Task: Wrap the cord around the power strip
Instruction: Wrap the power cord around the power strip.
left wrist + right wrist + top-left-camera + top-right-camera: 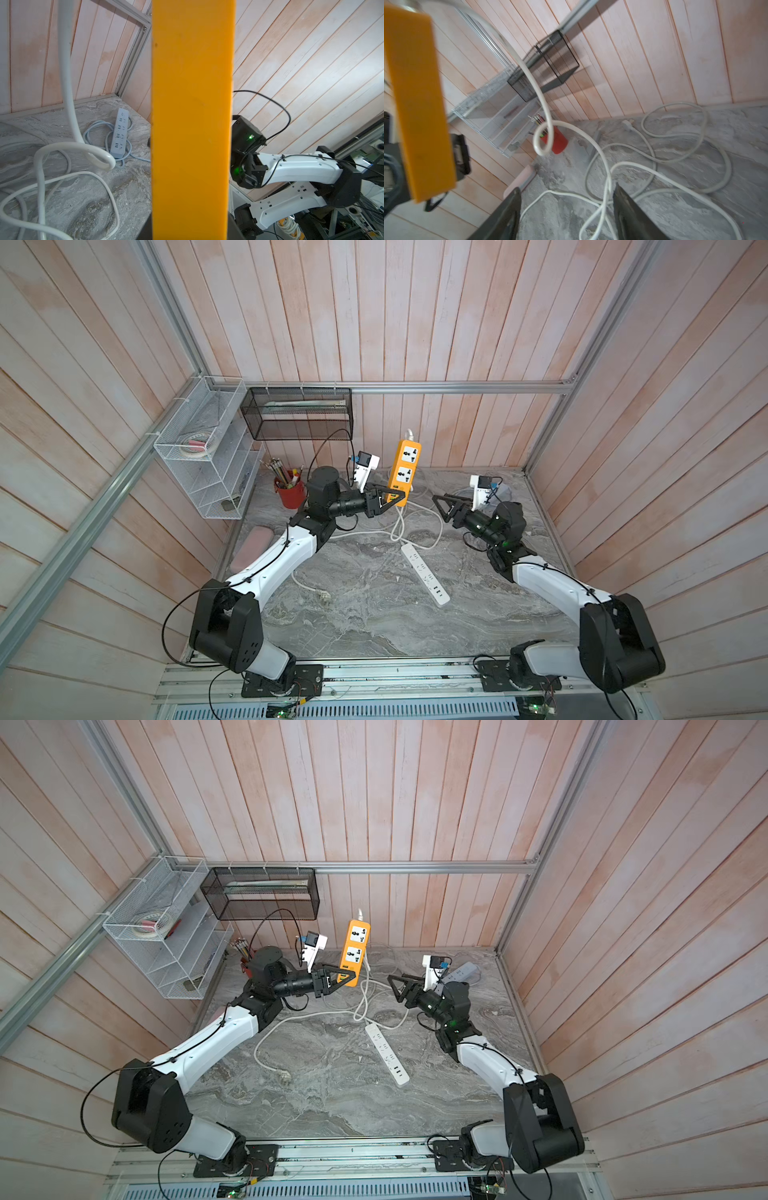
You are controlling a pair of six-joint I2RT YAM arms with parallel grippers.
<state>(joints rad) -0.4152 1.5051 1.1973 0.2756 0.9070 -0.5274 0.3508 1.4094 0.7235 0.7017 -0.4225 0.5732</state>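
Above table point(374, 626), left gripper point(397, 498): clenched on orange power strip point(405, 464), upright
Right gripper point(440, 509): fingers released, empty
Cord point(538, 92): hangs loose to table

A red cup point(291, 495) full of pencils point(277, 467) stands on the marbled tabletop point(374, 622). Just beside the cup, a white wire rack point(208, 456) hangs on the wall and holds a roll of tape point(193, 448). Above the cup hangs a black mesh basket point(297, 414). Near the cup, by the wall, lies a pink case point(251, 549). Well apart from the cup lie a white strip point(424, 574) and, in the opposite corner, a blue-grey strip point(119, 133) on its coiled lead.
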